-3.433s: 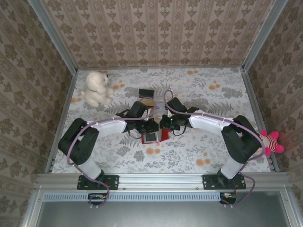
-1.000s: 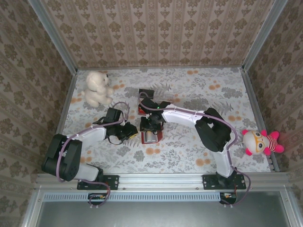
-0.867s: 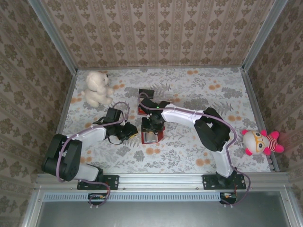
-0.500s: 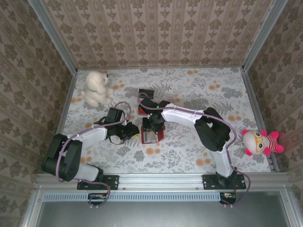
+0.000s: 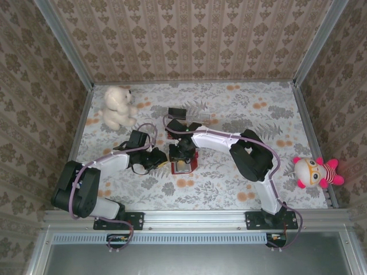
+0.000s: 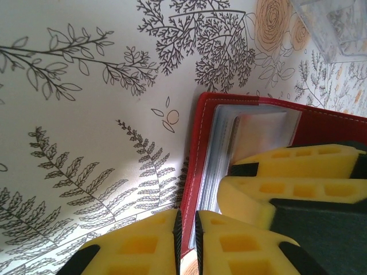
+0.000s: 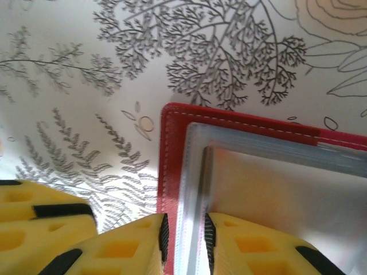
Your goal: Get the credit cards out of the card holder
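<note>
Right arm looks a bit different from a few seconds back. It was reaching straight across from its own side; it still is, elbow well right of the middle of the bench (image 5: 258, 109), wrist coming at the holder (image 5: 184, 166) from the far side. Over the last second it only creeps a touch further left. The left arm has tucked in and stays low, just left of the holder. The holder itself barely budges: lying open on the bench, about centre, between the two wrists.

Imo that's a regrip, not progress. No card is out yet.

Left jaws (image 6: 186, 243) are slightly open just left of the red cover, not pinning it down. Right jaws (image 7: 183, 243) sit just beside them, part open over the edge of the clear sleeves. There's a pale card (image 7: 287, 195), I think, in the top sleeve just past the right jaws. No pinch yet on the card or the plastic.
</note>
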Available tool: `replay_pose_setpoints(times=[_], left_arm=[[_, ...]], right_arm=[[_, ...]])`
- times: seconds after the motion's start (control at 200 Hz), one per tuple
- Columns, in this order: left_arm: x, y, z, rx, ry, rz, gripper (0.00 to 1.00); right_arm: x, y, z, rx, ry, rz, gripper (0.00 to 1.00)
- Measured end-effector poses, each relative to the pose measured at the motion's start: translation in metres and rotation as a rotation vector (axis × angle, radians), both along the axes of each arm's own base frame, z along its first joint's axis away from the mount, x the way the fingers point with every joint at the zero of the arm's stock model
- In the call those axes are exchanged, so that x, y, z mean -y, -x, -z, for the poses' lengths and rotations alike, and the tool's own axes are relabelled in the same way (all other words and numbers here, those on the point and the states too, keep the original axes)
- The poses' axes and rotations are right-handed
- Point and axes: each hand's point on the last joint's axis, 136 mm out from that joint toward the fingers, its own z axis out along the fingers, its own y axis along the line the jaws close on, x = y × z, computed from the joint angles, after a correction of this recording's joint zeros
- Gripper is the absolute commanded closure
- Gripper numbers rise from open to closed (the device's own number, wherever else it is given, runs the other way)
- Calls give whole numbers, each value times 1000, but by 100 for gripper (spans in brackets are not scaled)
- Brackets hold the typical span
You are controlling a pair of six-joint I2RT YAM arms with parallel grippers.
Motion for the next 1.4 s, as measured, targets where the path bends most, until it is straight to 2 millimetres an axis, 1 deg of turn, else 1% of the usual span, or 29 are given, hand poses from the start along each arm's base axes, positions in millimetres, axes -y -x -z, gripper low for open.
replay_pose_setpoints(times=[0.095,0.245,0.375,0.505,0.68,0.865,1.04,1.235,1.4], left_arm=[[0,0,0,0,1,0,81],[3,1,-1,1,4,11,80],[9,0,-3,5,11,29,80],[17,-3,-6,14,24,47,81],[34,2,-4,13,34,101,82],[50,4,1,-2,56,128,86],[60,3,6,-18,76,124,90],[72,-6,-4,3,143,107,91],[81,-3,-8,4,170,122,92]], right_arm=[[3,-1,-2,7,22,1,72],[18,-2,3,24,98,3,72],[26,-4,4,44,140,12,72],[35,-6,4,64,179,19,72],[50,-6,4,88,239,32,72],[64,-3,5,94,270,45,74],[76,-2,5,92,279,68,76],[84,-2,5,101,292,86,77],[87,-2,4,120,291,101,76]])
